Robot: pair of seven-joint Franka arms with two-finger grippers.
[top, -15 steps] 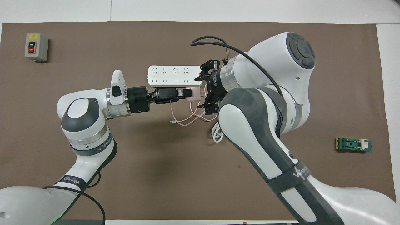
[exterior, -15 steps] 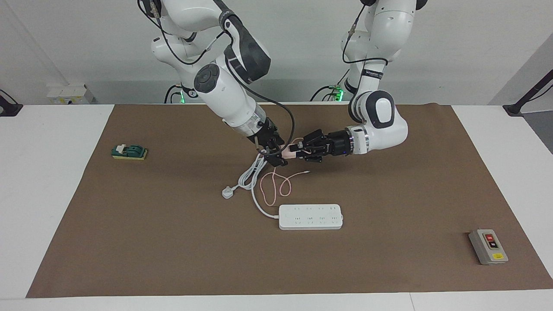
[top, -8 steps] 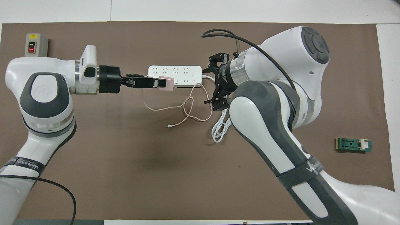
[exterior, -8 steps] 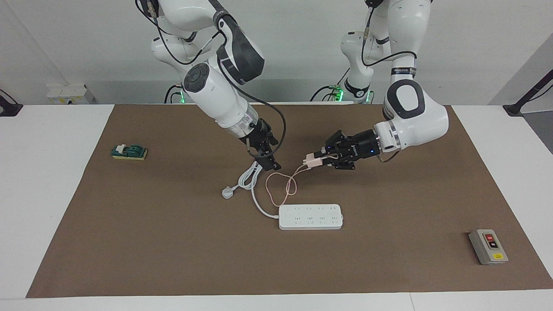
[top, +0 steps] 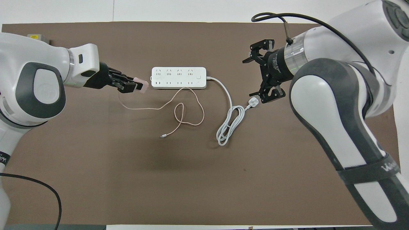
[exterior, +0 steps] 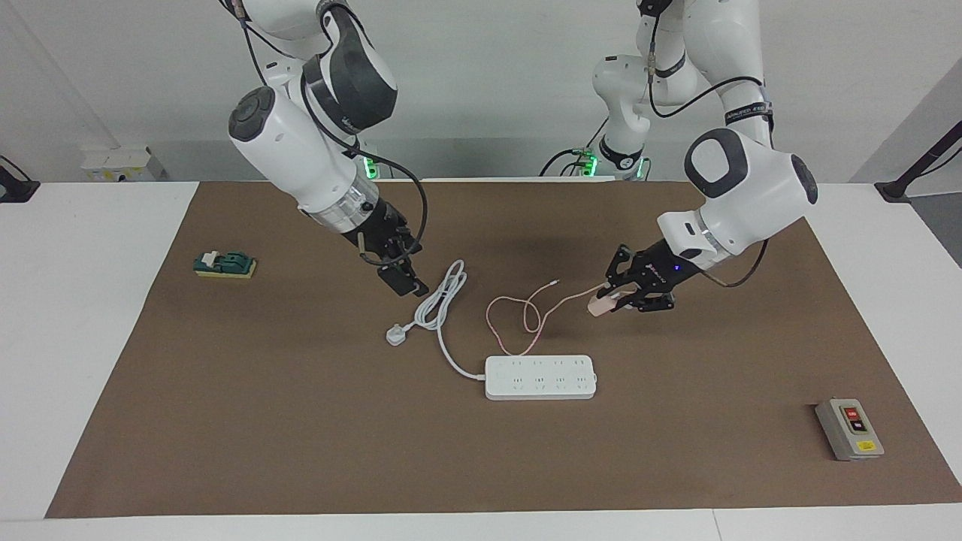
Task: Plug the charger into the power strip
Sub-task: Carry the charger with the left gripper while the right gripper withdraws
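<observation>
The right gripper (exterior: pixel 402 272), jaws spread and empty, hangs over the brown mat (exterior: pixel 301 421) above the coiled thick white cord (exterior: pixel 440 300), whose white three-pin plug (exterior: pixel 395 333) lies just beneath it. The left gripper (exterior: pixel 612 297) is clamped on the small pale pink cube-shaped charger (exterior: pixel 599 306), held in the air; its thin pink cable (exterior: pixel 518 319) trails to the mat. Farther out lies the flat white rectangular power strip (exterior: pixel 540 377), to the right of the held charger.
</observation>
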